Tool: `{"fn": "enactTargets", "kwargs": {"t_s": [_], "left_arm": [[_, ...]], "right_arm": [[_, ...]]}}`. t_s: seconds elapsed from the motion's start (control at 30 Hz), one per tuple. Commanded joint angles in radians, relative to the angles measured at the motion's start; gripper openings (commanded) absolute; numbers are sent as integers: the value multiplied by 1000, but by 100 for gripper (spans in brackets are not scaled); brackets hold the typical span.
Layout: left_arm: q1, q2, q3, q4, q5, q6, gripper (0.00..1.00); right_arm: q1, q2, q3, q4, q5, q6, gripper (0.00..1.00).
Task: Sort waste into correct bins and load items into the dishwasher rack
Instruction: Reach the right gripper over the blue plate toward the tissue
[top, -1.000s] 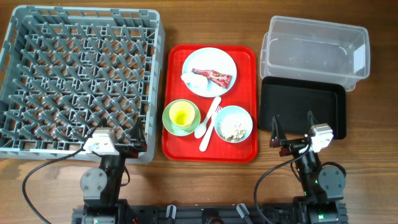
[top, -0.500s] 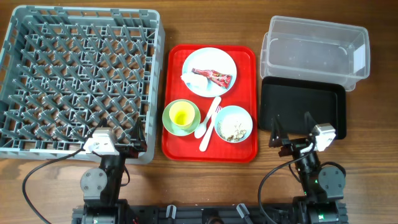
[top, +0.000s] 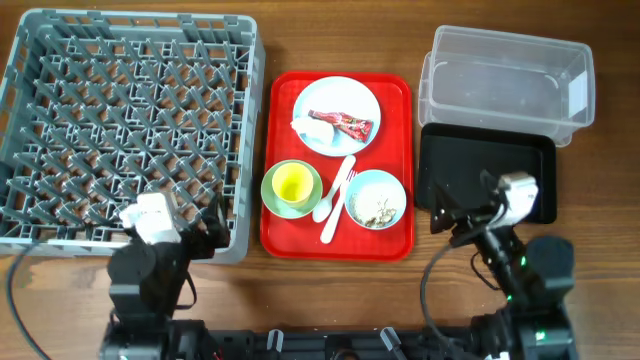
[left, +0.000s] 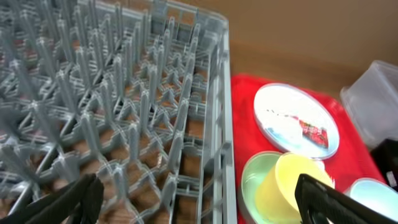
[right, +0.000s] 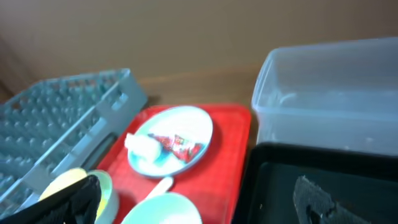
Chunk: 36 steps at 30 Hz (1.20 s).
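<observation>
Nearest the robot, the left claw (left: 199, 202) hangs over the front corner of the grey rack (top: 130, 130), spread wide with nothing in it; the right claw (right: 199, 199) is just as wide and empty above the near edge of the black tray (top: 480, 160). Between them on the desk (top: 335, 40) lies a red tray (top: 285, 235). On its near half a yellow cup (top: 293, 183) sits in a green bowl (top: 270, 198), and a pale blue bowl (top: 396, 190) holds beige food scraps (top: 378, 208); a white spoon (top: 322, 210) and fork (top: 333, 225) lie between the bowls, long axes running near to far, far ends leaning right. Further back a round plate (top: 345, 98) carries a crumpled napkin (top: 313, 130) and a shiny red wrapper (top: 342, 123) lying crosswise, its print too small to read. Farthest, behind the black tray, stands a clear tub (top: 505, 85)
</observation>
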Motion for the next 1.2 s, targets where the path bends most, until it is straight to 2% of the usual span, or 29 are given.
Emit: {"fn": "enactTargets", "kwargs": {"t_s": [0.0,0.13,0.23,0.33,0.47,0.6,0.77,0.9,1.17], "left_arm": [[5,147,142,-80,-18,-10,100],[5,283,255,-183,-17,-10,100],[5,369,319,-243,-16,-10,100],[5,410,335,-251,-16,-10,100],[5,414,335,-250,-17,-10,100],[5,414,335,-246,-17,-10,100],[5,414,335,-246,-17,-10,100],[5,414,335,-244,-16,-10,100],[5,414,335,-244,-16,-10,100]], "right_arm": [[5,172,175,-93,-91,-47,100],[5,368,363,-241,-184,-167,100],[5,540,556,-438,-210,-266,100],[5,718,772,-685,-208,-360,100],[5,880,962,-828,-104,-374,100],[5,956,1034,-779,-177,-282,100],[31,964,1035,-593,-281,-277,100],[140,967,1035,-538,-117,-284,100],[397,1065,1035,-397,128,-438,92]]}}
